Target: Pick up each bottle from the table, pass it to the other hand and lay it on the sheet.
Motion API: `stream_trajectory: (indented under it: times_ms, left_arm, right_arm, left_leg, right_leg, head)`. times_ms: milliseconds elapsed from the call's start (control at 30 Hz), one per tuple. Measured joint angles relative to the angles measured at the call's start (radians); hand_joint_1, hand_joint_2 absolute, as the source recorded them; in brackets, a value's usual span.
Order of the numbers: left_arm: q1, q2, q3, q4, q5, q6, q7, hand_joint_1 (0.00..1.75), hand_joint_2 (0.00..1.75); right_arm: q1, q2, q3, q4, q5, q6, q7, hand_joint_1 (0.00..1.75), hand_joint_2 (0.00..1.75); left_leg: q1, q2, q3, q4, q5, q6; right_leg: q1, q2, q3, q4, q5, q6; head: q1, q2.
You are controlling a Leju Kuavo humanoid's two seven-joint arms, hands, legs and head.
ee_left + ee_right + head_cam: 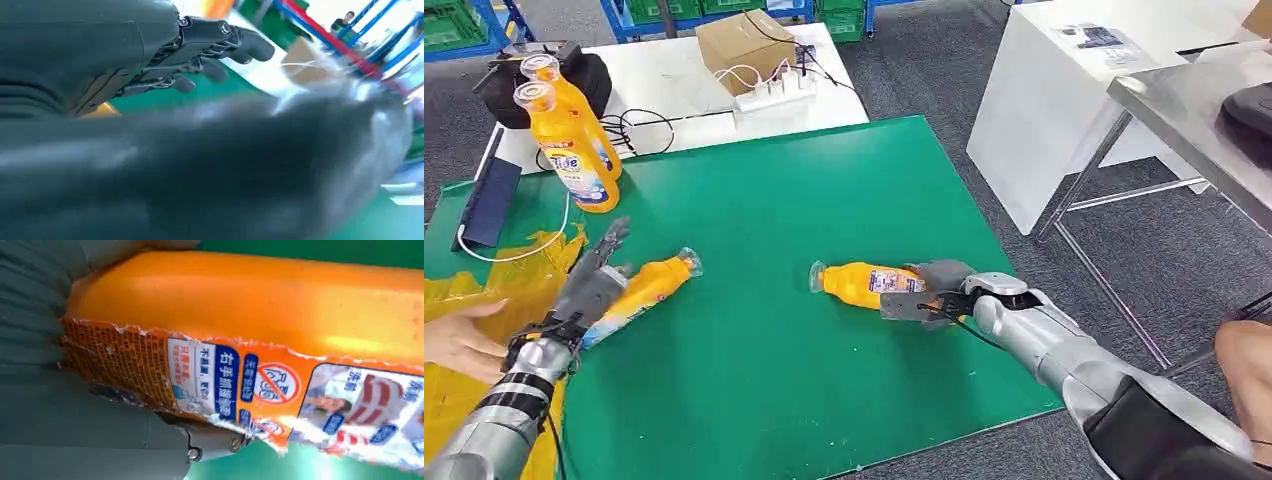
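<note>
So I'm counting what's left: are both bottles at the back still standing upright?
Yes, both upright bottles stand side by side at the green mat's far left corner.

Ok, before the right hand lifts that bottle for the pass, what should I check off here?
1. Right hand wraps the lying bottle: ok; the wrist view shows the bottle against its palm.
2. Bottle off the green sheet: not ok, it looks to rest there.
3. Left hand free to receive: cannot tell; it lies beside or on the second bottle.
4. Person's hand away from the left arm: not ok, it is close.
5. Two upright bottles out of the pass path: ok.
</note>
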Motion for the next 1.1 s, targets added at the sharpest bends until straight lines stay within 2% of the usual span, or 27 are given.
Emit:
stream_trajectory:
  times_ms: [67, 133, 200, 233, 300, 367, 400, 467, 533, 733, 1100]
  left_arm:
    - [0.045, -0.013, 0.056, -0.093, 0.185, -0.134, 0.04, 0.0, 0.0]
    - [0.108, -0.026, 0.118, -0.202, 0.333, -0.24, 0.086, 0.0, 0.0]
    - [0.188, -0.043, 0.185, -0.333, 0.441, -0.329, 0.134, 0.0, 0.0]
    - [0.22, -0.051, 0.206, -0.383, 0.462, -0.351, 0.146, 0.0, 0.0]
    - [0.268, -0.072, 0.233, -0.46, 0.474, -0.364, 0.157, 0.0, 0.0]
    - [0.299, -0.083, 0.246, -0.513, 0.483, -0.371, 0.164, 0.0, 0.0]
    - [0.314, -0.089, 0.251, -0.537, 0.496, -0.382, 0.168, 0.0, 1.75]
    - [0.351, -0.103, 0.253, -0.589, 0.513, -0.406, 0.181, 0.0, 1.75]
    - [0.385, -0.121, 0.242, -0.639, 0.519, -0.413, 0.199, 0.0, 1.75]
    - [0.445, -0.16, 0.15, -0.747, 0.535, -0.403, 0.223, 0.0, 1.75]
    - [0.464, -0.163, 0.108, -0.793, 0.547, -0.397, 0.223, 0.0, 1.75]
  right_arm:
    - [0.015, 0.037, -0.044, 0.004, -0.088, -0.092, -0.029, 1.75, 1.75]
    - [0.046, 0.078, -0.122, -0.001, -0.202, -0.18, -0.125, 1.75, 1.75]
    - [0.119, 0.14, -0.237, -0.079, -0.282, -0.242, -0.222, 1.75, 1.75]
    - [0.153, 0.164, -0.282, -0.133, -0.282, -0.249, -0.222, 1.75, 1.75]
    - [0.208, 0.204, -0.352, -0.221, -0.278, -0.247, -0.201, 1.75, 1.75]
    - [0.247, 0.228, -0.408, -0.293, -0.278, -0.239, -0.214, 1.75, 1.75]
    - [0.262, 0.244, -0.441, -0.327, -0.287, -0.234, -0.242, 1.75, 1.75]
    - [0.297, 0.272, -0.5, -0.404, -0.289, -0.21, -0.27, 1.75, 1.75]
    - [0.326, 0.306, -0.523, -0.488, -0.273, -0.182, -0.256, 1.75, 1.75]
    - [0.346, 0.407, -0.484, -0.557, -0.223, -0.156, -0.215, 1.75, 1.75]
    - [0.346, 0.437, -0.461, -0.558, -0.226, -0.154, -0.218, 1.75, 1.75]
  left_leg:
    - [0.0, 0.006, 0.0, 0.0, -0.001, 0.0]
    - [0.0, 0.013, -0.001, -0.001, -0.001, -0.001]
    - [0.0, 0.022, -0.002, -0.001, -0.002, -0.003]
    - [0.0, 0.023, -0.003, -0.001, -0.002, -0.003]
    - [0.0, 0.02, -0.009, 0.0, 0.001, -0.004]
    - [0.0, 0.009, -0.016, -0.001, 0.004, -0.004]
    - [0.0, 0.007, -0.019, -0.001, 0.005, -0.005]
    - [0.0, 0.006, -0.02, -0.001, 0.004, -0.005]
    - [-0.001, 0.009, -0.021, -0.001, 0.004, -0.005]
    - [-0.001, 0.008, -0.022, -0.001, 0.003, -0.005]
    - [-0.001, 0.008, -0.022, -0.001, 0.004, -0.005]
  right_leg:
    - [0.0, 0.003, -0.001, 0.0, 0.001, 0.0]
    - [0.0, 0.011, -0.003, 0.001, 0.002, 0.0]
    - [0.0, 0.017, -0.01, 0.003, 0.004, -0.002]
    - [0.0, 0.019, -0.014, 0.004, 0.004, -0.002]
    - [0.001, 0.018, -0.02, 0.005, 0.004, -0.002]
    - [0.001, 0.008, -0.023, 0.006, 0.003, -0.003]
    - [0.001, 0.006, -0.024, 0.007, 0.003, -0.003]
    - [0.001, 0.006, -0.025, 0.007, 0.003, -0.003]
    - [0.001, 0.008, -0.027, 0.006, 0.003, -0.003]
    - [0.0, 0.007, -0.029, 0.006, 0.003, -0.003]
    - [0.0, 0.007, -0.029, 0.006, 0.003, -0.003]
  head:
    - [0.0, 0.0]
    - [0.0, 0.0]
    - [0.0, 0.0]
    - [-0.001, 0.0]
    - [-0.002, 0.0]
    - [-0.001, 0.0]
    - [-0.001, 0.0]
    - [0.0, 0.0]
    - [-0.001, 0.0]
    - [-0.001, 0.0]
    - [-0.001, 0.0]
